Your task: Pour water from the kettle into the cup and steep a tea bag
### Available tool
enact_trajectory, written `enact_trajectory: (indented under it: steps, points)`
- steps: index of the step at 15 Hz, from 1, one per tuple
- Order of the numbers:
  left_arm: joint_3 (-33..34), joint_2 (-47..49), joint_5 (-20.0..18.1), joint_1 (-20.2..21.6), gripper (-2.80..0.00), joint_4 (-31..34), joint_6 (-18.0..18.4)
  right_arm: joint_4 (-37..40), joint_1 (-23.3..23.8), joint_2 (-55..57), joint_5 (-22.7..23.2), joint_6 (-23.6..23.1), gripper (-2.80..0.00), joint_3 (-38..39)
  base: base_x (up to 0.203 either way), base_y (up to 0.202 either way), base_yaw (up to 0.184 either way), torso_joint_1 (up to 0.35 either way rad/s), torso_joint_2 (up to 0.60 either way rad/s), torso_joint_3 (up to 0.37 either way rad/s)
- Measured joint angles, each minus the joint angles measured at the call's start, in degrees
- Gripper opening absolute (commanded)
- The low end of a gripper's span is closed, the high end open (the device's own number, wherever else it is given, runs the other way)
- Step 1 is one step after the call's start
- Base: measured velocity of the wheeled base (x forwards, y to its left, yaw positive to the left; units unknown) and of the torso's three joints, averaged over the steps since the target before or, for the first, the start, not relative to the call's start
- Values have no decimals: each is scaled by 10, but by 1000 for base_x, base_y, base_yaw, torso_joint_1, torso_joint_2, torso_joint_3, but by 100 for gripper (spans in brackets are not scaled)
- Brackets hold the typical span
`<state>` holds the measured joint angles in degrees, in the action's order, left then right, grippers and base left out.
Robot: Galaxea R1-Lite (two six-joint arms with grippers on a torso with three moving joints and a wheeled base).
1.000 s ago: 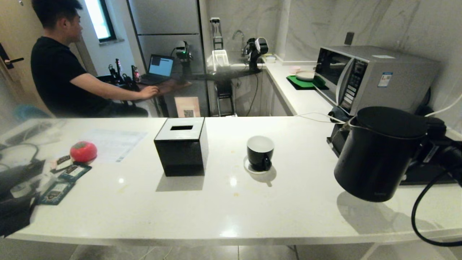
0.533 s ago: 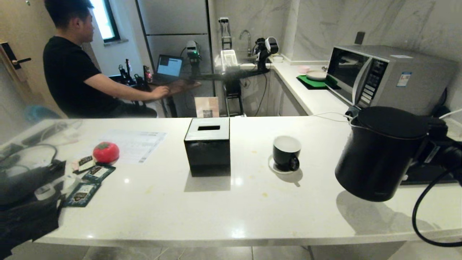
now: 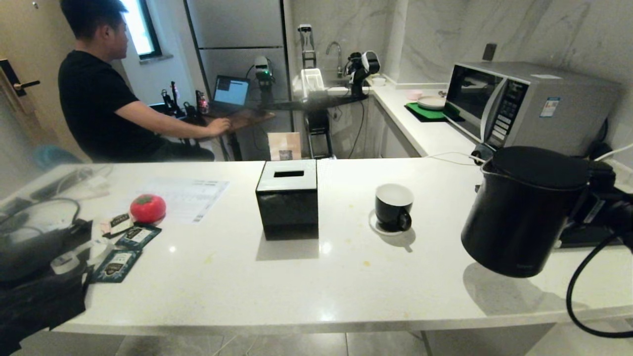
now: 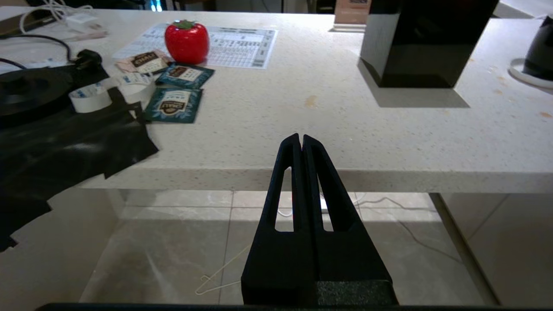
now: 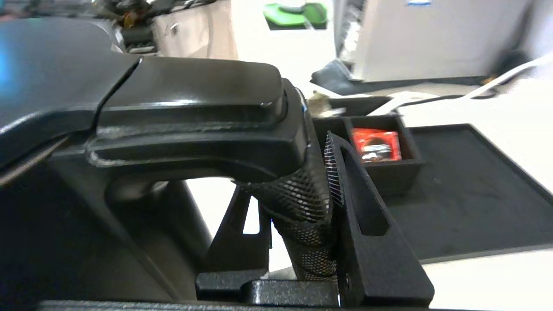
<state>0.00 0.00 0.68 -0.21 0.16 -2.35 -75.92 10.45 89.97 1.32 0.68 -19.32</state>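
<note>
The matte black kettle [image 3: 523, 212] hangs tilted above the counter's right end, its shadow on the top below it. My right gripper [image 5: 293, 172] is shut on the kettle's mesh-wrapped handle [image 5: 302, 203]. The black cup [image 3: 393, 206], white inside, stands on its saucer [image 3: 380, 228] to the kettle's left, apart from it. Teal tea bag sachets [image 3: 114, 265] [image 4: 173, 105] lie at the counter's left end. My left gripper [image 4: 301, 139] is shut and empty, in front of the counter's front edge and above its top.
A glossy black box with a slot [image 3: 288, 200] stands left of the cup. A red tomato-shaped item [image 3: 147, 207], a paper sheet and cables lie at the left. A microwave [image 3: 536, 106] and a black tray [image 5: 466, 194] are at the right. A person sits behind the counter.
The whole head view has slid right, so the camera has moved, not the things. The kettle keeps its place in the picture, and the cup now lies closer to it.
</note>
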Motion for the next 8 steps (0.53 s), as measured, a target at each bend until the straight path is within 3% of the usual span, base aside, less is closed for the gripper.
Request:
enact_trajectory:
  steps: [8]
  points:
    - [0,0,0,0,-280,0,0,2,-5,2,0,0,-280,-12,0,0,0,0,0,0]
